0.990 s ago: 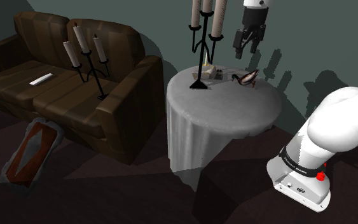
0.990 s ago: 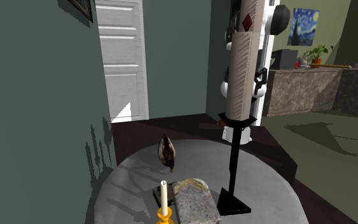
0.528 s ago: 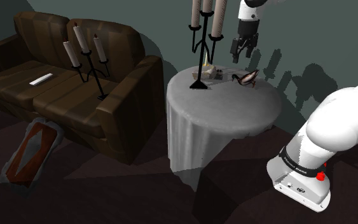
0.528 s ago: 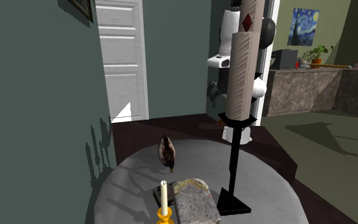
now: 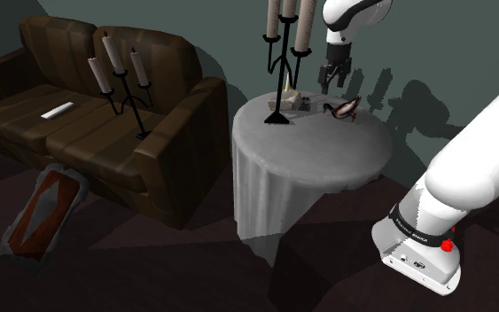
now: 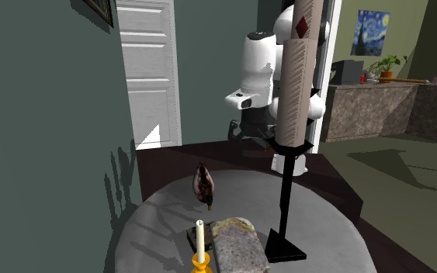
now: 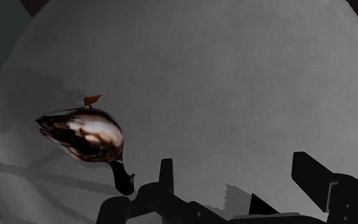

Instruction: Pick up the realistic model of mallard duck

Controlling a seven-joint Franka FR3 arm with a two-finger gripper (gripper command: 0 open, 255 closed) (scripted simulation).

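Hovering above the round table (image 5: 314,159), the gripper (image 5: 334,86) points down with its fingers (image 7: 166,177) set wide apart and nothing between them. The mallard duck (image 5: 345,109) lies on the grey cloth near the table's edge that faces the grey-green wall. In the shoulder view the gripper hangs just above and to the left of the duck, clear of it. In the wrist view the duck (image 7: 85,133) sits outside the finger gap, beside one finger, with its dark head toward the gripper and an orange foot raised. A tall black candelabrum (image 5: 278,71) stands nearer the table's middle. A small candle (image 6: 200,242) and a grey block (image 6: 238,247) stand beside its base. A brown sofa (image 5: 79,133) stands close beside the table.
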